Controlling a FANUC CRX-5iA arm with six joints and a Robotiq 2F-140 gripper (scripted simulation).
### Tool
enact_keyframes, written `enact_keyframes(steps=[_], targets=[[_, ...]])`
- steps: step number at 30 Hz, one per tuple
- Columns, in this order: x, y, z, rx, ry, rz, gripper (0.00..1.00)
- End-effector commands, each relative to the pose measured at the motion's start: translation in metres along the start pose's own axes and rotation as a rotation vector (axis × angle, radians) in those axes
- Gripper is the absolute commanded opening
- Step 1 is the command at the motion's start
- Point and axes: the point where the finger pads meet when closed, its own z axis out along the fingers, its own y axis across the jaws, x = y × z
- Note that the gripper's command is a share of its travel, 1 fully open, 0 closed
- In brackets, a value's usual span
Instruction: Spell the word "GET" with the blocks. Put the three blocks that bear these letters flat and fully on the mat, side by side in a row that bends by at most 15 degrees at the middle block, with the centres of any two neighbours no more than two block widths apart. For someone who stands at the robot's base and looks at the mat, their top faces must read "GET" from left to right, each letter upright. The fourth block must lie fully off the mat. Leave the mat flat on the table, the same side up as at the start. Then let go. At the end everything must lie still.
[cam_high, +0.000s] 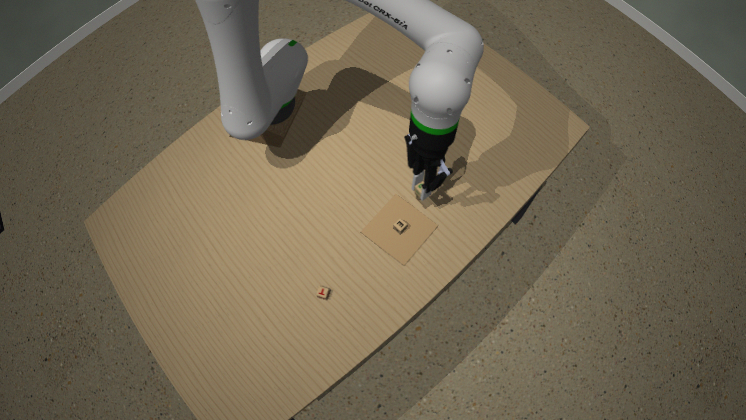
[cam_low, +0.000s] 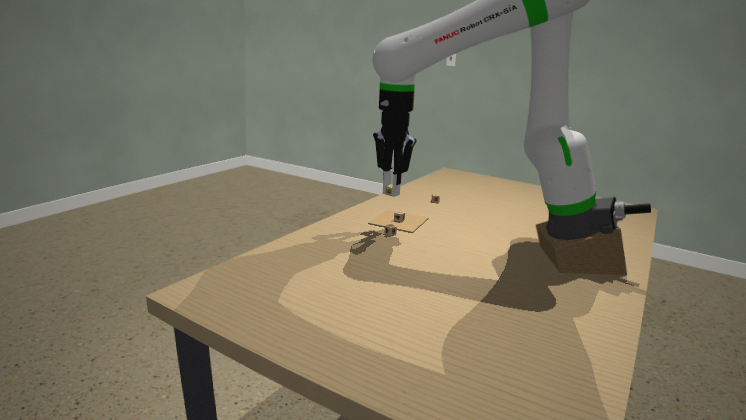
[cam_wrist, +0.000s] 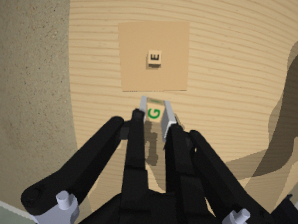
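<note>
My gripper (cam_high: 423, 190) is shut on the block with a green G (cam_wrist: 154, 113) and holds it well above the table, just off a side edge of the mat. It also shows in the exterior view (cam_low: 391, 188). The tan mat (cam_high: 396, 233) lies flat with the E block (cam_high: 400, 225) at its middle; both show in the wrist view, mat and E block (cam_wrist: 154, 60). The red T block (cam_high: 323, 292) lies on the bare table, far from the mat. A fourth block (cam_low: 389, 230) sits beside the mat's edge; its letter is too small to read.
The robot's base stands on a wooden pedestal (cam_low: 582, 250) at the table's far side. The table's edge runs close behind the mat (cam_high: 469, 260). The arm casts a broad shadow across the table (cam_low: 417, 271).
</note>
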Motion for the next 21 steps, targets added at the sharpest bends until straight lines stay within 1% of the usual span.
enact_keyframes(steps=[1,5,21], targets=[[0.016,-0.004,-0.001,-0.016,-0.025,-0.093,0.13],[0.028,-0.006,-0.002,-0.012,-0.027,-0.153,0.13],[0.029,-0.006,-0.001,-0.012,-0.027,-0.157,0.13]])
